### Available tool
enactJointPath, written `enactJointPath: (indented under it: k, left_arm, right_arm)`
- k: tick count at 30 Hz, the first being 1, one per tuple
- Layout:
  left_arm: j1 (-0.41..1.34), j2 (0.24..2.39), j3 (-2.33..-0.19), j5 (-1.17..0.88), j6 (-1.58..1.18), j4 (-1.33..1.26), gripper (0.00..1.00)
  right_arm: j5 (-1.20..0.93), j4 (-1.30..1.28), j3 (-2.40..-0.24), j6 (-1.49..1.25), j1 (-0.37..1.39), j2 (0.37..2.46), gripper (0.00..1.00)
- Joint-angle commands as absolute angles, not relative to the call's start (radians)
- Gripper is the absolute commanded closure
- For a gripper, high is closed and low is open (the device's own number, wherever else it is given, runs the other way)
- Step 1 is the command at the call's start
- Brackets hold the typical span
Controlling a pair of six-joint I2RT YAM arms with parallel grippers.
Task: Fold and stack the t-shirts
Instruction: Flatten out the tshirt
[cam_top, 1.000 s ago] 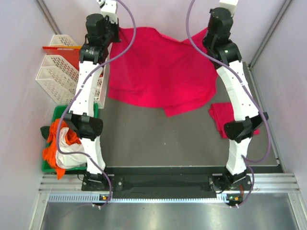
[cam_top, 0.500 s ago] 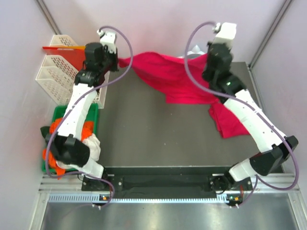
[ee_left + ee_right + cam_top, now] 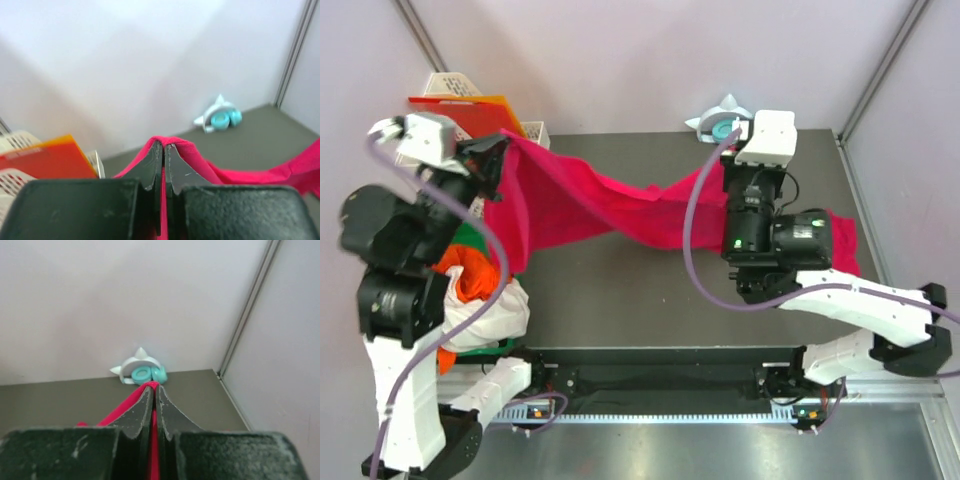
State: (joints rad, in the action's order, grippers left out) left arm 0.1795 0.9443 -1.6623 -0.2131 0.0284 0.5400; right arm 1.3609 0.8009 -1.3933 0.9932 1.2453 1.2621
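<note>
Hanging between left end effector (image 3: 163, 146) and right end effector (image 3: 152, 388), crimson t-shirt (image 3: 610, 205) sags.

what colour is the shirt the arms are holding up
The t-shirt is plain crimson-pink, shown best in the top external view.

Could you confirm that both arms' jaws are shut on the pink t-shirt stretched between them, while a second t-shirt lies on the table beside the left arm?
Not quite: the second t-shirt lies beside the right arm, as the top external view shows. Both arms' jaws are indeed shut on the stretched t-shirt.
</note>
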Motion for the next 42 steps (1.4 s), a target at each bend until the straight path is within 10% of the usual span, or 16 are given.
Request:
enactJointPath:
  k: [1,7,22,27,30,33,42]
  left_arm:
    - [0.179,0.956,-1.81,-0.224,0.008,0.567,1.0]
    - [0.179,0.94,-1.91,-0.222,0.003,0.603,1.0]
    - [0.086,0.931,-2.027,-0.333,-0.081,0.712,1.0]
    - [0.071,0.986,-1.873,-0.379,-0.094,0.689,1.0]
    - [0.071,1.052,-1.76,-0.38,-0.075,0.623,1.0]
    - [0.072,1.171,-1.729,-0.354,-0.051,0.568,1.0]
    - [0.084,1.68,-2.069,-0.236,0.049,0.506,1.0]
  right_arm:
    - [1.327,1.669,-1.763,1.94,1.412,1.461,1.0]
    - [1.137,1.632,-2.207,2.164,1.619,1.706,1.0]
    - [1.091,1.614,-2.333,2.168,1.758,1.675,1.0]
    - [1.282,1.504,-2.05,1.723,1.512,1.452,1.0]
    - [1.316,0.81,-1.84,1.051,1.176,1.303,1.0]
    - [1.148,0.044,-1.978,0.372,0.861,1.34,1.0]
    - [0.911,-0.241,-2.537,0.175,0.513,1.85,1.0]
